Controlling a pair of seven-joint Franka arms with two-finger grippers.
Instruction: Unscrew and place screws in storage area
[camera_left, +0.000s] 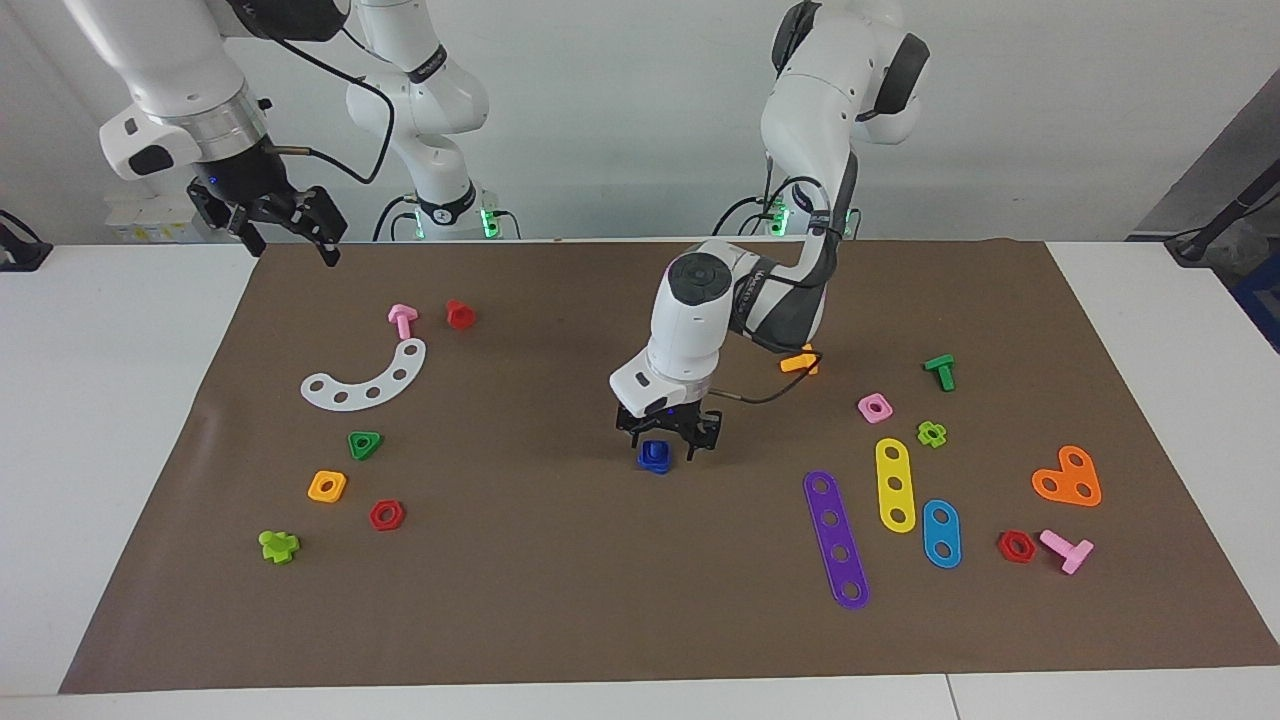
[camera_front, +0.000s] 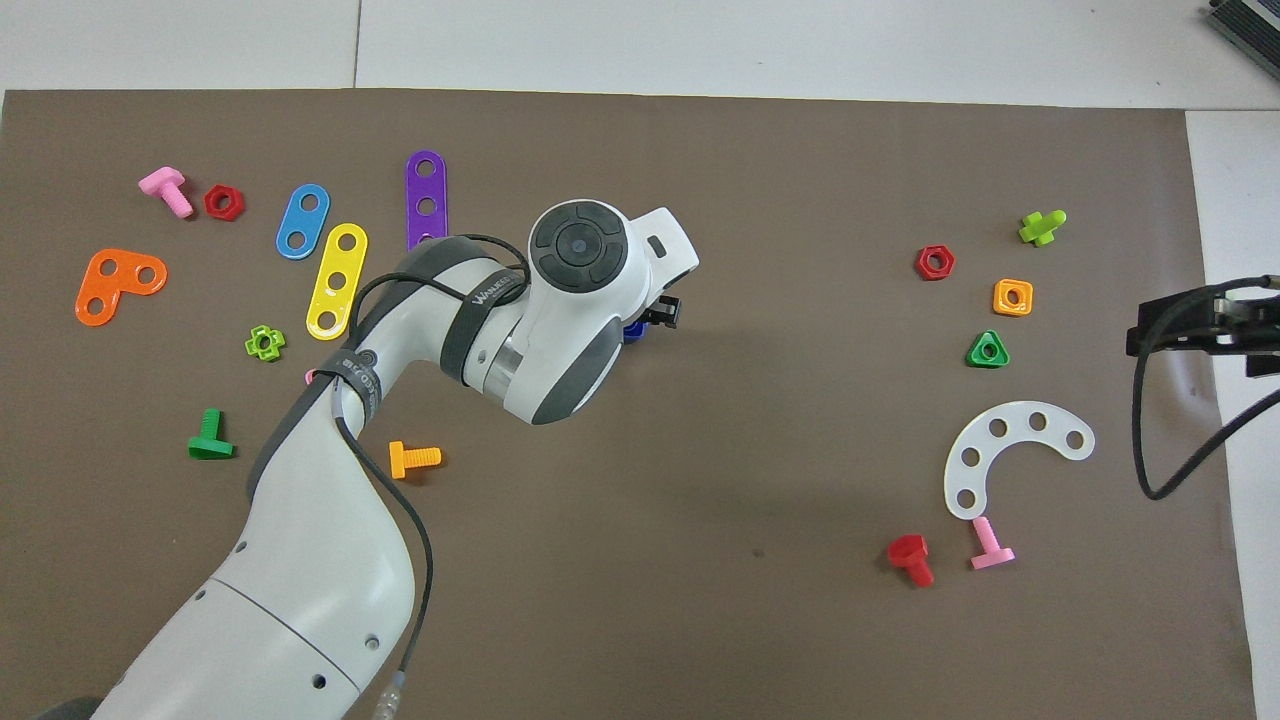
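Screw (camera_left: 655, 456) upright mid-tabletop, seated in a blue nut, directly under left hand (camera_left: 667, 449); fingers spread and straddling it, not yet clenched. Axis vertical, so next: close, then twist, judging by the pose. Left arm far nearer. Right hand (camera_left: 290, 232) released, waiting at its end. Storage area (camera_left: 362, 387) well apart, toward the right arm's end.

– What colours sit on the brown mat (camera_left: 560, 600)?
– A blue screw (camera_left: 655, 456), a white curved strip (camera_left: 365, 381), a green triangle nut (camera_left: 365, 444).
– And the straight strips?
– Purple (camera_left: 836, 540), yellow (camera_left: 894, 485), blue (camera_left: 941, 533).
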